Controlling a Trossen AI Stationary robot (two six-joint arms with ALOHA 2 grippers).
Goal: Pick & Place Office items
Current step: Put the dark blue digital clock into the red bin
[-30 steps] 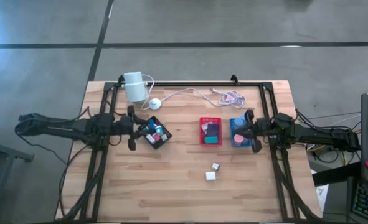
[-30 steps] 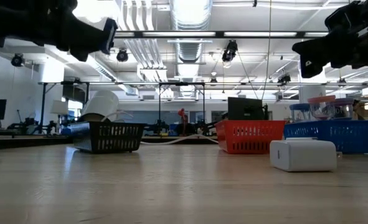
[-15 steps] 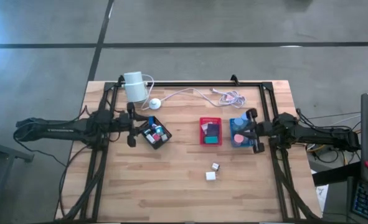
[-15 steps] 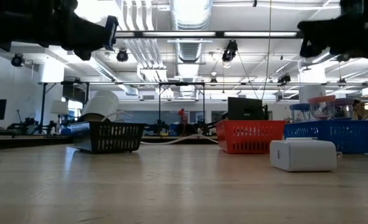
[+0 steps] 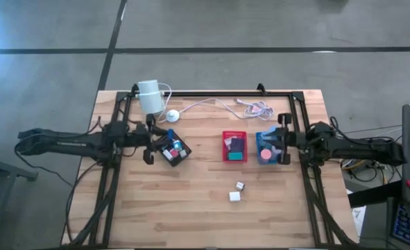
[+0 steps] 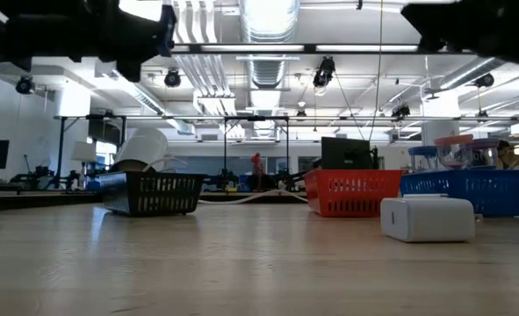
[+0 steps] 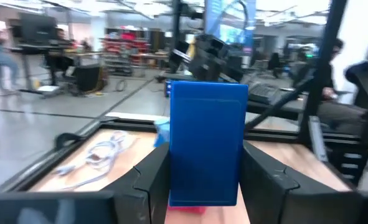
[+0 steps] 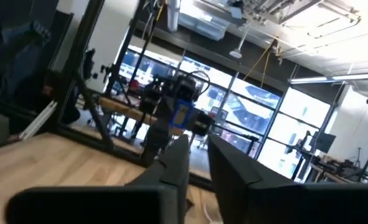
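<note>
Pale wooden tabletop (image 5: 191, 208) is filling the middle of the high view, with open workshop floor lying around it. I am holding the left gripper (image 5: 150, 142) raised just left of the small black square tray (image 5: 164, 157) at centre left, its fingers clamped on a flat blue rectangular block (image 7: 208, 149) that is standing well proud of them in the wrist view. At centre right, the right gripper (image 5: 283, 140) is hanging against the right edge of the small blue square tray (image 5: 260, 133), fingers (image 8: 174, 163) a narrow slit apart and nothing between them. Two tiny white pieces (image 5: 237, 192) are lying loose in the lower middle, below the small red square tray (image 5: 226, 134).

Judging the risks: the block is looking shallowly gripped, so it could be pivoting or slipping on a quick move. Released from this height, short of the tray, it could be striking the rim and bouncing away. Any careless lowering on the right could be shoving the blue tray sideways.
</note>
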